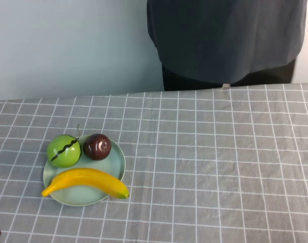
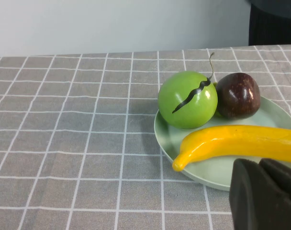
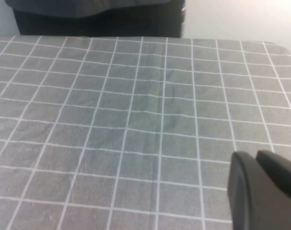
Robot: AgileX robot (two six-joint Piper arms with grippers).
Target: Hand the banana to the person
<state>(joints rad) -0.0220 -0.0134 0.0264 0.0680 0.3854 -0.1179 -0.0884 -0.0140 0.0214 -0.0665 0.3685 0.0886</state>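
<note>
The banana (image 1: 86, 181) lies across the near side of a pale green plate (image 1: 119, 161), in front of a green fruit (image 1: 64, 150) and a dark purple-red fruit (image 1: 97, 146). It looks smooth, light and fairly stiff, likely slippery (best gripped mid-length, across the curve). The left gripper (image 2: 267, 194) hangs just beside the plate, holding nothing; the right gripper (image 3: 263, 189) sits over bare checked cloth (image 3: 136, 120). Both are shut. The person (image 1: 225, 40) stands at the far edge, head and hands cut off.
</note>
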